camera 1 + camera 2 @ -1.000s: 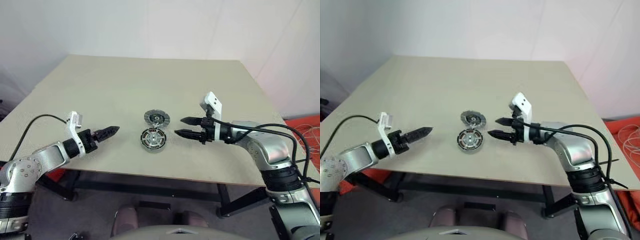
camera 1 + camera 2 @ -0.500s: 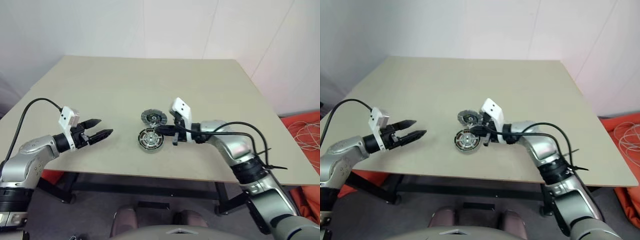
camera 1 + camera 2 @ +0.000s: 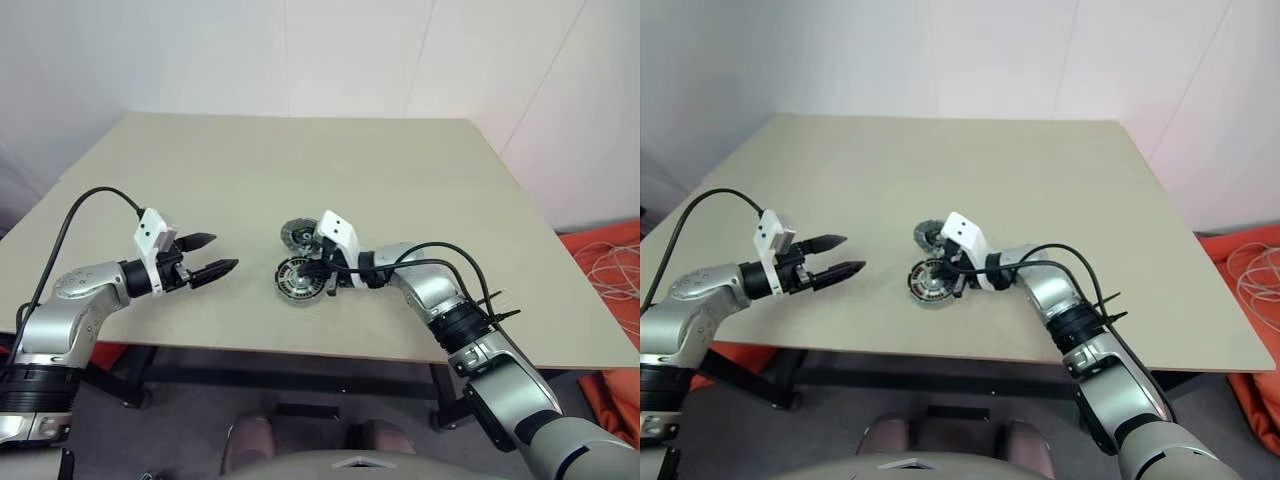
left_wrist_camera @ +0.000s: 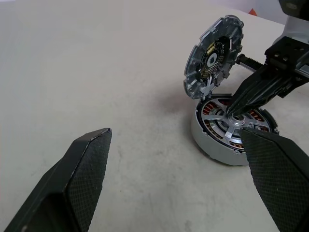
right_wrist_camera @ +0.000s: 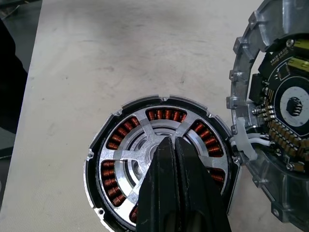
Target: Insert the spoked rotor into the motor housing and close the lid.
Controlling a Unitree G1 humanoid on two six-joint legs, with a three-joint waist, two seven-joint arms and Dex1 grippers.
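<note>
White walls back a beige table (image 3: 420,200), near whose front edge the task's parts lie between the two arms.

Head camera. The motor housing (image 3: 302,279) rests flat, open face upward, its axis vertical. The lid (image 3: 299,235) stands just behind it, touching its far rim. The right gripper (image 3: 318,277) reaches in from the right, pointing leftward and slightly down, tips over the housing's middle. The left gripper (image 3: 212,255) hangs well apart to the left, jaws spread wide and empty, aimed toward the housing.

Left wrist camera. The lid (image 4: 214,57) is tilted steeply on edge, its dark inner face with circuit board and windings turned toward this camera, lower edge at the housing's far rim. In the housing (image 4: 231,131), silvery spokes cross above the copper windings; the right gripper's closed tips meet the centre hub.

Right wrist camera. The spoked rotor (image 5: 159,154) sits inside the housing, concentric with it, flat face up, spokes radiating over the copper coils. The jaws are shut together on or above the hub; whether they pinch it cannot be told. White wires join lid to housing at the adjoining rims.

Judgement. Insertion appears complete or in its final seating press. The next move probably calls for lifting the right gripper clear, then tipping the lid forward about its lower edge so its inner face comes down squarely onto the housing without trapping the wires.
</note>
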